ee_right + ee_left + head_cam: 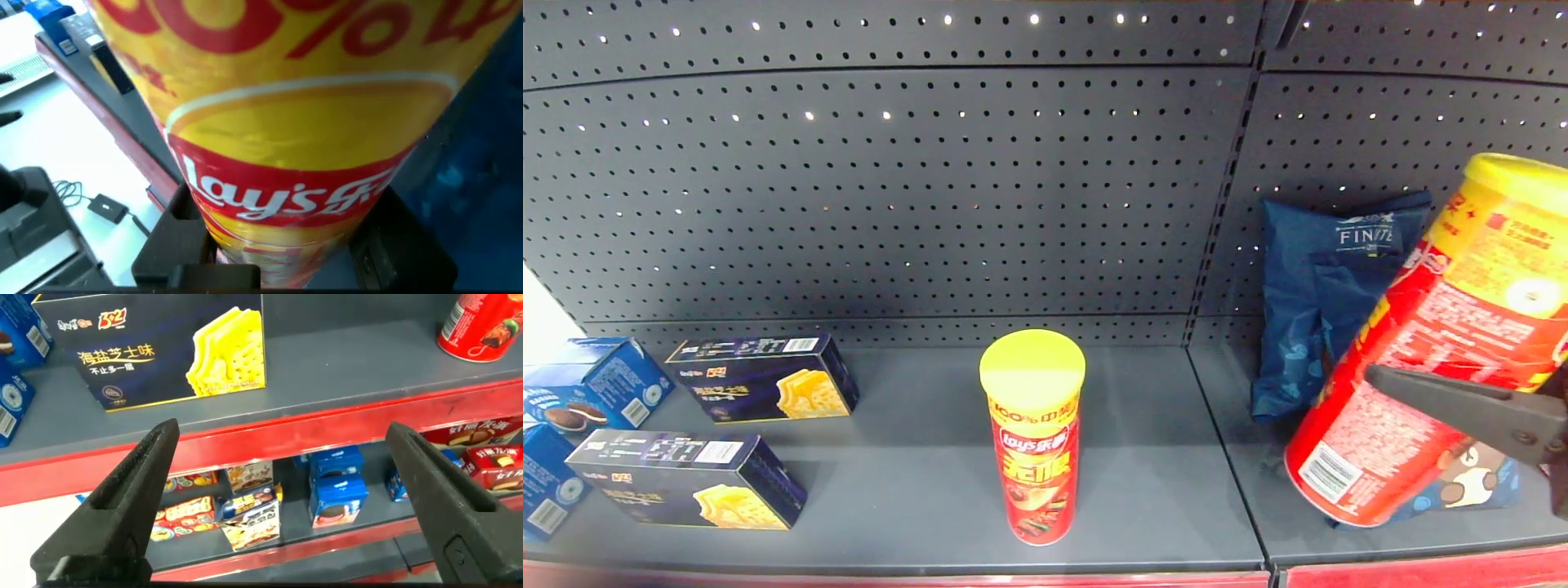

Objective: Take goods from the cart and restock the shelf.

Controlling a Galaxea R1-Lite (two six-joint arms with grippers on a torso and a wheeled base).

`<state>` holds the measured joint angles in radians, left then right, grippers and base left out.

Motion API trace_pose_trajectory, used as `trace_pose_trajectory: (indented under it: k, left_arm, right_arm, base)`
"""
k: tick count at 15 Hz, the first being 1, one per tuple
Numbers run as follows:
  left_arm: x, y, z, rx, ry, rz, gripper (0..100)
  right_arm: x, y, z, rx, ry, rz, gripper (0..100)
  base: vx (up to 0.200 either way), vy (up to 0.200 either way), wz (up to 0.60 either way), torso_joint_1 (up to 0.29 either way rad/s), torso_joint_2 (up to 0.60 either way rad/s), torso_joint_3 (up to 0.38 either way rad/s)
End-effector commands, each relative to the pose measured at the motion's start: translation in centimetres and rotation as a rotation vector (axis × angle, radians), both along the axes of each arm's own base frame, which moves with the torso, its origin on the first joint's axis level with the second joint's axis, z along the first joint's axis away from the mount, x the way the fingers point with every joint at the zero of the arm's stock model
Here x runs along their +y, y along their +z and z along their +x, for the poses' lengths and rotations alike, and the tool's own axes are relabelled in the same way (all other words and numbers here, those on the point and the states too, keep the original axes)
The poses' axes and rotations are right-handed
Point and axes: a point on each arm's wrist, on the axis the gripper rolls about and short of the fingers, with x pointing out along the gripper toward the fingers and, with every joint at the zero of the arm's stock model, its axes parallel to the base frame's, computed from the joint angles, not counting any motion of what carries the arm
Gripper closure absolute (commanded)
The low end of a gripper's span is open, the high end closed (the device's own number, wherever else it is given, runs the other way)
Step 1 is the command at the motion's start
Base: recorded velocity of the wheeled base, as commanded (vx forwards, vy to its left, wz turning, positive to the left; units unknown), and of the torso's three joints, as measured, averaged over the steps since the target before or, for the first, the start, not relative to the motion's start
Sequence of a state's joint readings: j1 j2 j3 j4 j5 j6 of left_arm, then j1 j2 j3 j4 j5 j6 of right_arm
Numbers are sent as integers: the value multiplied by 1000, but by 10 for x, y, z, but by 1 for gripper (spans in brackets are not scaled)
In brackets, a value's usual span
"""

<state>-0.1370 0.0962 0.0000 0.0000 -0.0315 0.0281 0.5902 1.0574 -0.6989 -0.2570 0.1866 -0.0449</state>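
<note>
Restocking scene, with the standing can (1033,441) as reference. It is a red chip tube with a yellow lid, upright near the front edge of the grey shelf (915,490), in front of the perforated back panel (890,188).

Right of the standing can, past the seam between two shelf boards, is the held can (1437,343), a second tube of the same kind. It is tilted, with its yellow lid up and away from the standing can and its base low and nearer to it. The right gripper (282,249) is clamped around its middle, one dark finger (1462,400) lying across the label. Whether its base touches the board cannot be told.

Behind the held can, farther right of the standing can, a blue bag (1307,318) leans on the back panel. A packet with a bear print (1470,482) lies under the held can's base.

Left of the standing can lie two dark cracker boxes (764,376) (686,482), one behind the other. Farther left are blue cookie boxes (592,384).

The left gripper (282,437) hangs left of and below the standing can, before the shelf's red front lip (327,429). Its jaws are spread wide and grasp nothing. Beneath it a lower shelf (270,547) carries small boxes.
</note>
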Motion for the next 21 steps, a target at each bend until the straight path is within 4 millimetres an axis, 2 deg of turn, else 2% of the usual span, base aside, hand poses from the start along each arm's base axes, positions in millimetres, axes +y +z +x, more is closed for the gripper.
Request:
trace_pose_trajectory:
  k: [1,8,11,13,14,19,21]
  left_arm:
    - [0,0,0,3,0,3,0]
    - [0,0,0,5,3,0,0]
    - [0,0,0,5,3,0,0]
    - [0,0,0,5,1,0,0]
    - [0,0,0,5,1,0,0]
    - [0,0,0,5,1,0,0]
    - [0,0,0,5,3,0,0]
  right_arm:
    - [19,-13,28,56,-6,-29,100]
    - [55,-15,77,81,-62,16,100]
    - [88,-22,99,102,-70,25,100]
    - [102,-27,115,94,-120,21,100]
    - [113,-30,128,86,-164,19,100]
    - [141,-46,162,69,-274,17,100]
    - [154,-47,167,59,-292,18,100]
  base:
    - [0,0,0,0,0,0]
    - [0,0,0,0,0,0]
    - [0,0,0,0,0,0]
    - [0,0,0,0,0,0]
    - [0,0,0,0,0,0]
    - [0,0,0,0,0,0]
    - [0,0,0,0,0,0]
